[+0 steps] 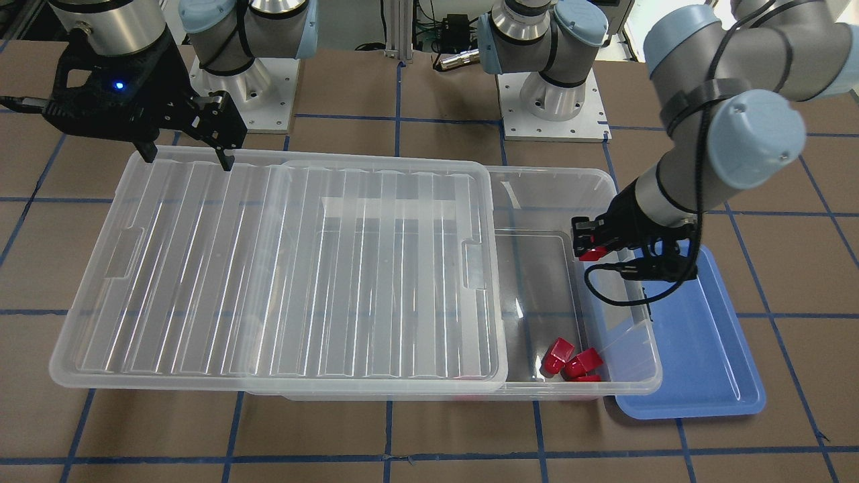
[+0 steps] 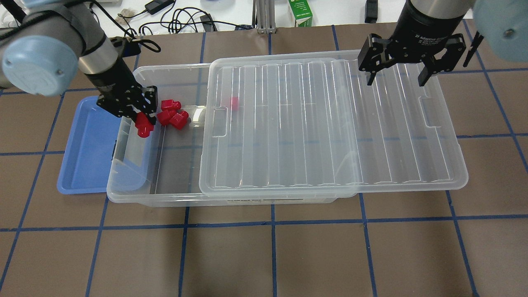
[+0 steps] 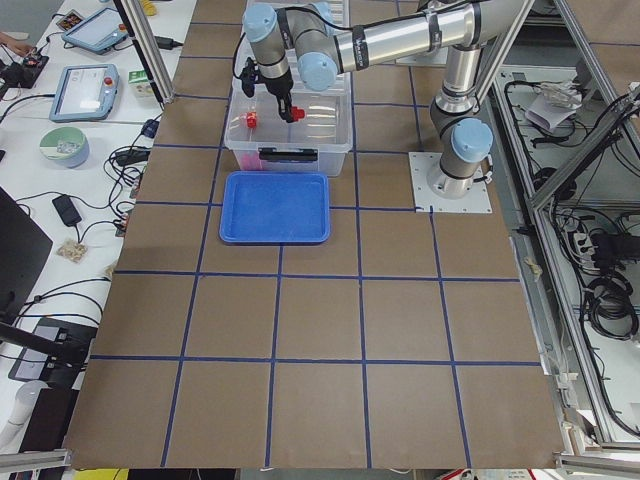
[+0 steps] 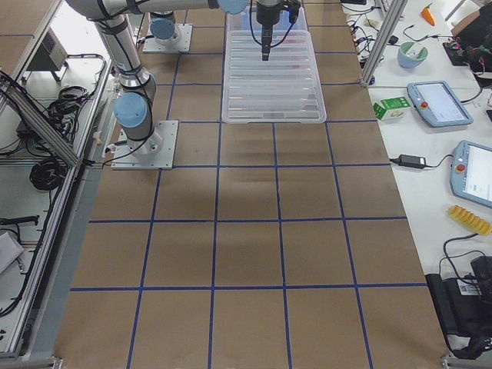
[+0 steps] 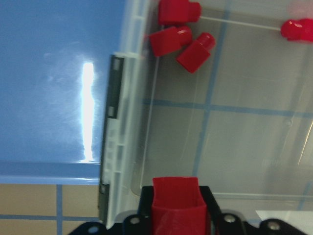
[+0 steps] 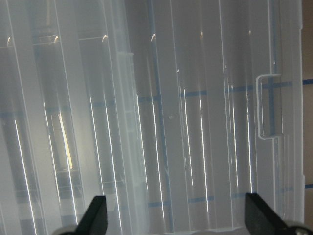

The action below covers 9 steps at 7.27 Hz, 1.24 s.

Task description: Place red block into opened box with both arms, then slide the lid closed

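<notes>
My left gripper (image 2: 142, 123) is shut on a red block (image 2: 143, 127), hanging just inside the uncovered left end of the see-through box (image 2: 123, 181). The left wrist view shows that block (image 5: 177, 205) between the fingers, above the box floor near the end wall. Several more red blocks (image 2: 171, 113) lie on the box floor, one of them under the lid edge. The ribbed lid (image 2: 330, 123) rests on the box, shifted right so it overhangs that end. Above the lid's far right part, my right gripper (image 2: 396, 78) stands open and holds nothing.
An empty blue tray (image 2: 86, 152) lies against the box's left end, partly under its rim. Brown table with blue tape lines runs all around. Cables and a green carton (image 2: 300, 12) sit beyond the far edge.
</notes>
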### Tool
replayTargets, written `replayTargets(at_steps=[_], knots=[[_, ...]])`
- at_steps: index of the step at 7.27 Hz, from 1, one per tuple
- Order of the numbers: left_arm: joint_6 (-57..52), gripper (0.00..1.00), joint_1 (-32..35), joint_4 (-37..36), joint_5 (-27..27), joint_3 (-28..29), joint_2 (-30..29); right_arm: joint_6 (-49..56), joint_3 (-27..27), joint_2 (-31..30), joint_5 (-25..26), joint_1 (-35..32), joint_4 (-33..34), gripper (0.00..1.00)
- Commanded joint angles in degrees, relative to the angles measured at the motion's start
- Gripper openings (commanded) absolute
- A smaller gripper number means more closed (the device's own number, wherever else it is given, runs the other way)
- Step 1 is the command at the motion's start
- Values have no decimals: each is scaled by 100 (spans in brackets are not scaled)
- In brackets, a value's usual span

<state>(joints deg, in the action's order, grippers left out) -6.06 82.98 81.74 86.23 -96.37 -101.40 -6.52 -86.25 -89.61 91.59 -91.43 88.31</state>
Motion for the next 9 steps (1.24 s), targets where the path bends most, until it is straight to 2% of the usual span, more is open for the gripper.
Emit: replayTargets(at_steps=[1,3,7,8,9], knots=[[69,19,148,-1410,61,-1073,-107,10,-199,-39,16,-41,264,100],[-17,19,402,-1878,69,-1305,-301,1,-199,-39,8,-50,283,100],[-27,29,377,-1943,96,-1490,-433,1,-208,-39,-1,-41,275,100],[-27,38,360,-1934,261,-1499,-468,-7,-208,-39,-1,-41,275,100],[60,61,360,-1969,324,-1560,-538,-7,-208,-39,-10,-41,275,100]])
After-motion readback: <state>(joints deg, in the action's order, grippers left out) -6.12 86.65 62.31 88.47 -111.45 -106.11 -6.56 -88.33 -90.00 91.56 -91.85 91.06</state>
